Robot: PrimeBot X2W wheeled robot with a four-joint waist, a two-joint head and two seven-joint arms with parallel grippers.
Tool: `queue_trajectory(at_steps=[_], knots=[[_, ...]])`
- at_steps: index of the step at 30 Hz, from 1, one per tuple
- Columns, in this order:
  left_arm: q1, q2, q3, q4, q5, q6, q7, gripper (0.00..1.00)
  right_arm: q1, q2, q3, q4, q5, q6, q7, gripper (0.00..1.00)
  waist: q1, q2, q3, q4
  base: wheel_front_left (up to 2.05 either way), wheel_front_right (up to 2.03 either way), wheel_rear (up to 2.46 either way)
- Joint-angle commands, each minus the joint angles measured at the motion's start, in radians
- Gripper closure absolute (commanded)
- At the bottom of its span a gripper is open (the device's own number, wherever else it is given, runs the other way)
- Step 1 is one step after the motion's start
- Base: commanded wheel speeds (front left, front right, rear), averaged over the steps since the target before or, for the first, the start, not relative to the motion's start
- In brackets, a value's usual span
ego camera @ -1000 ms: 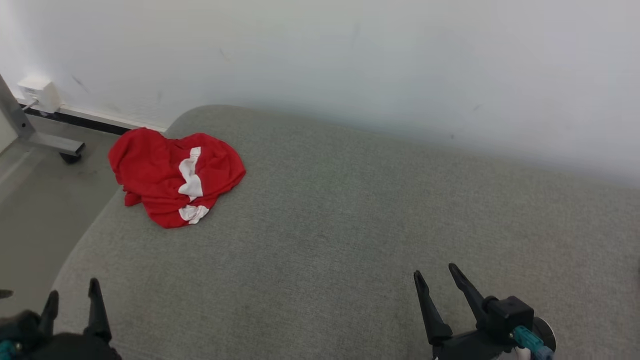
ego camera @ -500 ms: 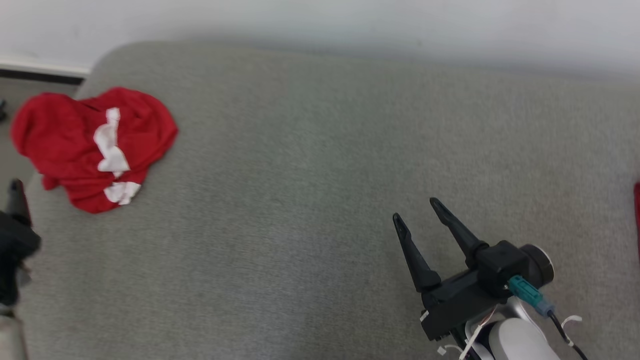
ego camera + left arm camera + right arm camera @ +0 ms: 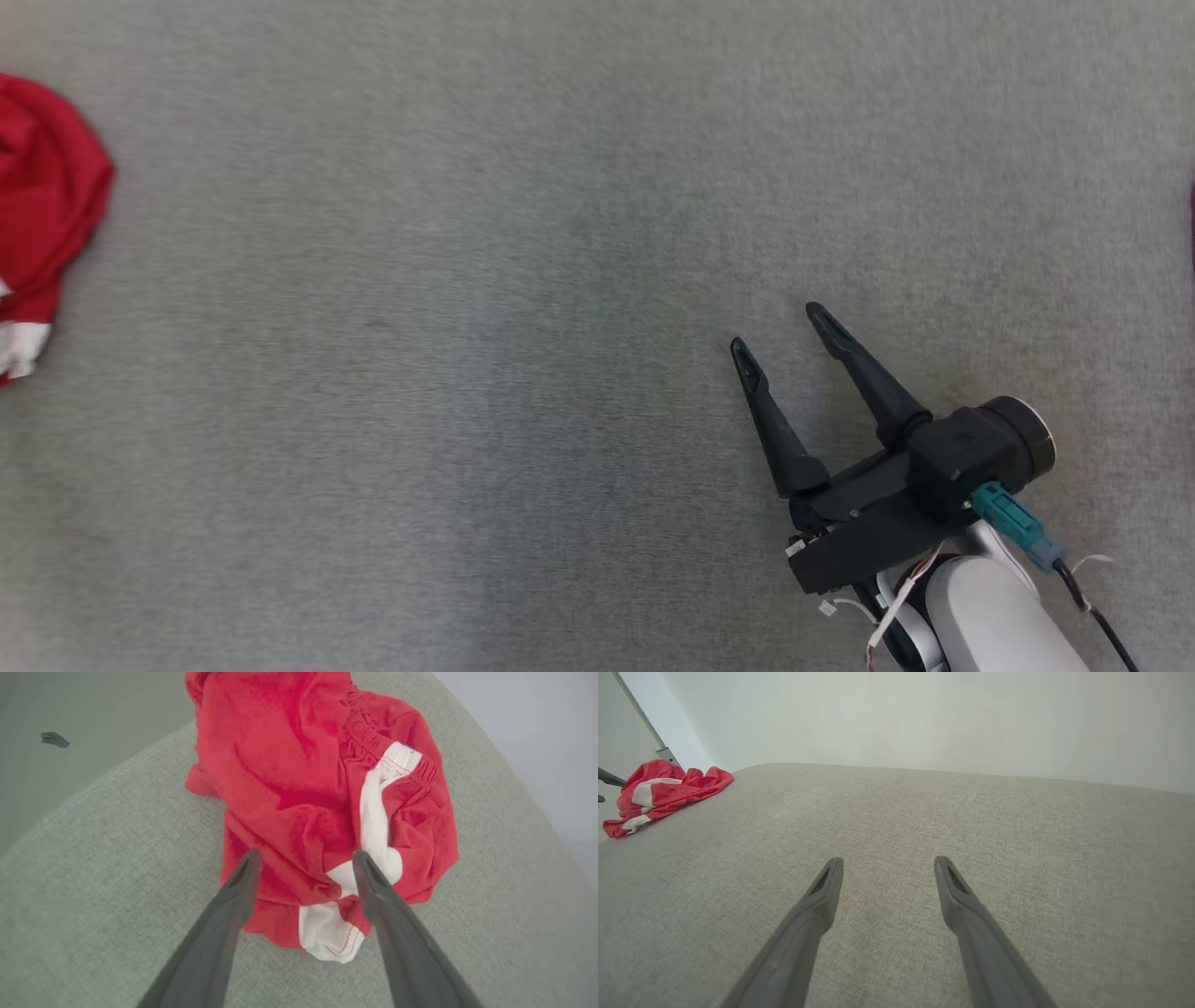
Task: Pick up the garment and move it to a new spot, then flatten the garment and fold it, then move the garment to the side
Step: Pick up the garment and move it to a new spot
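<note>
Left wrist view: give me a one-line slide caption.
Open left gripper aimed at the crumpled red-and-white garment lying near the rounded edge of the grey cushion.

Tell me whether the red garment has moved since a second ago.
No. The garment still lies crumpled at the rounded corner of the cushion; its slide left in the head view is the camera turning.

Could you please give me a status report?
Left gripper open, poised at the crumpled garment, not gripping. Right gripper open, empty, over grey cushion. Nothing in the way.
</note>
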Motion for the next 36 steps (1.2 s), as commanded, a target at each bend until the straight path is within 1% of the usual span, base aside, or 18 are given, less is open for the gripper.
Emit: queue_trajectory(at_steps=[1, 5, 11, 12, 13, 14, 16, 17, 18, 21, 24, 27, 30, 32, 34, 36], knots=[[-0.008, -0.001, 0.008, -0.027, -0.002, 0.015, 0.012, 0.00, -0.011, -0.004, -0.005, -0.006, -0.008, -0.003, 0.002, 0.00, -0.0003, -0.0002, 0.094, -0.079, 0.00, 0.00, 0.00], [0.018, -0.007, 0.013, -0.055, 0.004, 0.036, 0.003, 0.00, -0.020, -0.008, -0.008, -0.013, -0.003, -0.003, 0.002, 0.00, -0.0003, -0.0002, 0.106, -0.090, 0.00, 0.00, 0.00], [0.054, -0.018, 0.008, -0.033, 0.013, 0.047, 0.001, 0.00, -0.026, -0.005, -0.002, -0.007, -0.001, -0.003, 0.004, 0.00, -0.0003, -0.0002, 0.093, -0.098, 0.00, 0.00, 0.00], [0.064, -0.023, 0.007, -0.028, 0.011, 0.045, -0.002, 0.53, -0.024, -0.005, 0.000, -0.004, 0.002, -0.003, 0.004, 0.00, -0.0003, -0.0002, 0.085, -0.099, 0.00, 0.00, 0.00], [0.070, -0.028, 0.009, -0.022, 0.004, 0.041, -0.004, 0.86, -0.022, -0.006, 0.001, -0.001, 0.005, -0.003, 0.003, 0.00, -0.0003, -0.0002, 0.077, -0.100, 0.00, 0.00, 0.00], [0.075, -0.027, 0.011, -0.019, 0.002, 0.038, -0.009, 1.00, -0.020, -0.005, 0.002, 0.001, 0.006, -0.003, 0.003, 0.00, -0.0003, -0.0002, 0.069, -0.101, 0.00, 0.00, 0.00], [0.086, -0.022, 0.013, -0.005, -0.002, 0.025, -0.020, 1.00, -0.017, -0.006, 0.001, 0.007, 0.010, -0.003, 0.000, 0.00, -0.0003, -0.0002, 0.046, -0.102, 0.00, 0.00, 0.00], [0.083, -0.012, 0.028, 0.005, -0.019, 0.000, -0.039, 1.00, -0.013, -0.008, -0.003, 0.015, 0.017, -0.003, -0.005, 0.00, -0.0003, -0.0002, 0.019, -0.101, 0.00, 0.00, 0.00], [0.083, -0.012, 0.028, 0.005, -0.019, 0.000, -0.039, 1.00, -0.013, -0.008, -0.003, 0.015, 0.017, -0.003, -0.005, 0.00, -0.0003, -0.0002, 0.019, -0.101, 0.00, 0.00, 0.00], [0.067, 0.025, 0.041, 0.023, -0.033, -0.044, -0.081, 1.00, -0.006, -0.003, 0.000, 0.031, 0.024, -0.003, -0.013, 0.00, -0.0003, -0.0002, -0.030, -0.100, 0.00, 0.00, 0.00], [0.052, 0.043, 0.038, 0.057, -0.044, -0.086, -0.103, 1.00, 0.008, 0.011, 0.008, 0.065, 0.039, -0.003, -0.024, 0.00, -0.0003, -0.0002, -0.102, -0.098, 0.00, 0.00, 0.00], [0.044, 0.073, 0.028, 0.080, -0.047, -0.124, -0.102, 1.00, 0.022, 0.024, 0.026, 0.104, 0.057, -0.003, -0.036, 0.00, -0.0003, -0.0002, -0.186, -0.107, 0.00, 0.00, 0.00], [0.025, 0.097, -0.001, 0.081, -0.033, -0.162, -0.102, 1.00, 0.043, 0.034, 0.035, 0.144, 0.075, -0.003, -0.054, 0.00, -0.0003, -0.0002, -0.274, -0.117, 0.00, 0.00, 0.00], [0.003, 0.101, -0.034, 0.072, -0.022, -0.188, -0.099, 1.00, 0.058, 0.044, 0.036, 0.166, 0.085, -0.003, -0.064, 0.00, -0.0003, -0.0002, -0.326, -0.121, 0.00, 0.00, 0.00], [-0.029, 0.092, -0.076, 0.057, -0.008, -0.211, -0.092, 1.00, 0.073, 0.050, 0.037, 0.186, 0.092, -0.003, -0.075, 0.00, -0.0003, -0.0002, -0.374, -0.125, 0.00, 0.00, 0.00], [-0.063, 0.069, -0.124, 0.034, 0.004, -0.228, -0.081, 1.00, 0.089, 0.057, 0.037, 0.201, 0.100, -0.003, -0.083, 0.00, -0.0003, -0.0002, -0.413, -0.133, 0.00, 0.00, 0.00]])
